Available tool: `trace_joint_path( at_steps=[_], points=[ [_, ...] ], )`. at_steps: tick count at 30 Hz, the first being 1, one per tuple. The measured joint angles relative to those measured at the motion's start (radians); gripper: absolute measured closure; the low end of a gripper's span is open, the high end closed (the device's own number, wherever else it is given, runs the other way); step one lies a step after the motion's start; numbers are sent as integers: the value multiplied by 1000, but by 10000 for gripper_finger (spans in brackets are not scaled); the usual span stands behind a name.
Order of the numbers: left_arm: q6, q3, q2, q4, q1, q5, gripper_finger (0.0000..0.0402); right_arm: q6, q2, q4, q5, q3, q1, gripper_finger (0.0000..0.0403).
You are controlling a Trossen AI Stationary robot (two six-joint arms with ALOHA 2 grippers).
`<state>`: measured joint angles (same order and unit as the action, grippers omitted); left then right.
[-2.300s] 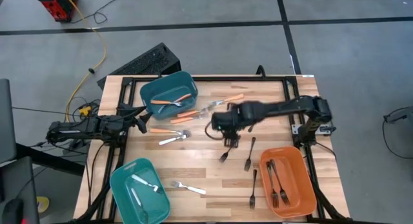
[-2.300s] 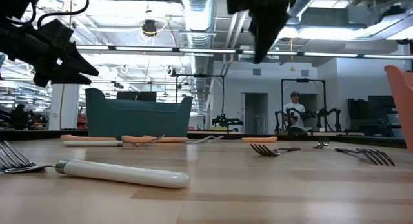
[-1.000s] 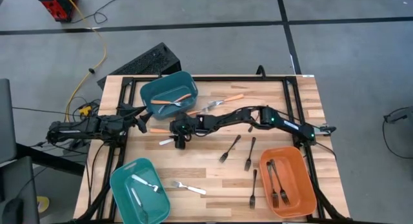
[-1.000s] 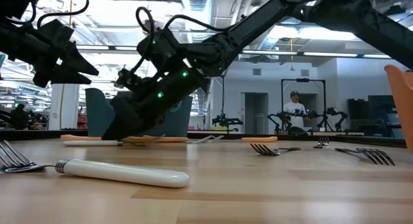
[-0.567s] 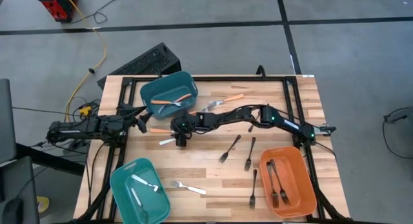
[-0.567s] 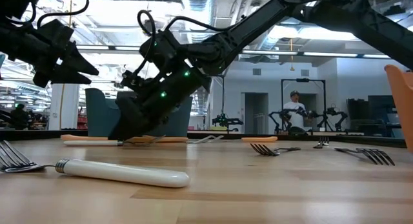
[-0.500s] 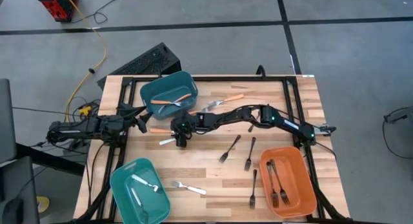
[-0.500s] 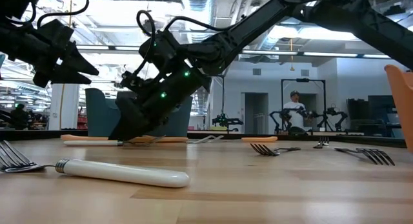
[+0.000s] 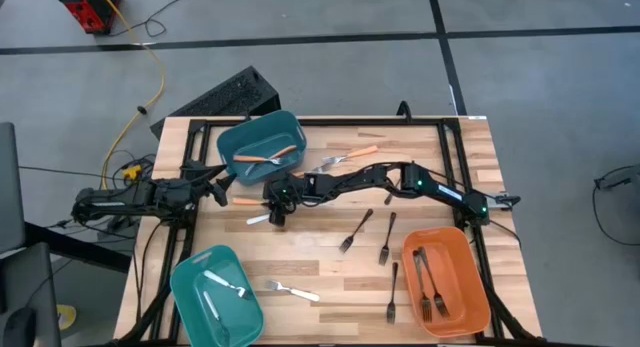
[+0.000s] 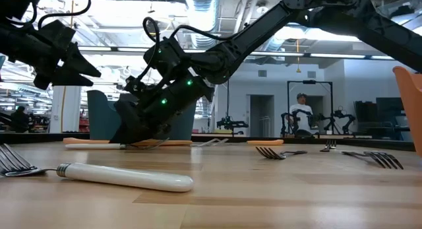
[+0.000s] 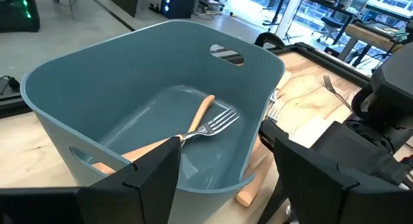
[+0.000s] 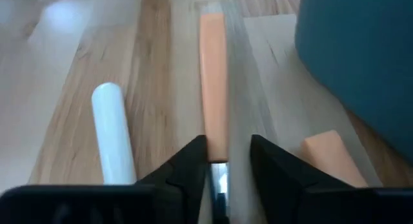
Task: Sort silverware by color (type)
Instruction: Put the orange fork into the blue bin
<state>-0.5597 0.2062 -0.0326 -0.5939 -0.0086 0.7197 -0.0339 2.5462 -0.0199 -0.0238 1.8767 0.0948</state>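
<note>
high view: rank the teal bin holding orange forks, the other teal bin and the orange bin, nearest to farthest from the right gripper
From the right gripper:
1. Teal bin holding orange forks, at the table's far left.
2. Other teal bin, at the near-left corner.
3. Orange bin, at the near-right corner.

The high view looks straight down from well above, taking in the whole desk [image 9: 320,252], its frame and the grey floor around it. The low view sits at desk-top height near one edge and faces level across the wood into the room behind, so a white-handled fork [image 10: 119,176] looms close in front. The left wrist view looks forward, from very near, into the teal bin [image 11: 155,114]; the same bin appears at the desk's far side in the high view [image 9: 262,137] and in the low view behind the right arm. The right wrist view hangs close above the wood, looking along an orange fork handle [image 12: 213,104] beside the bin's wall.
</note>
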Motion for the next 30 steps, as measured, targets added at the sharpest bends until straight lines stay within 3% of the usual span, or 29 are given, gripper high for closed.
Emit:
trace_joint_path(
  at_steps=[8, 21, 30],
  points=[
    [-9, 0, 0, 0, 0, 0, 167, -3, 2, 4, 4, -1, 1, 336],
    [-32, 0, 0, 5, 0, -8, 167, -4, -8, -17, 4, -5, -6, 338],
    [-28, 0, 0, 36, 0, -7, 167, 5, -6, 60, -9, 58, -12, 338]
  ],
)
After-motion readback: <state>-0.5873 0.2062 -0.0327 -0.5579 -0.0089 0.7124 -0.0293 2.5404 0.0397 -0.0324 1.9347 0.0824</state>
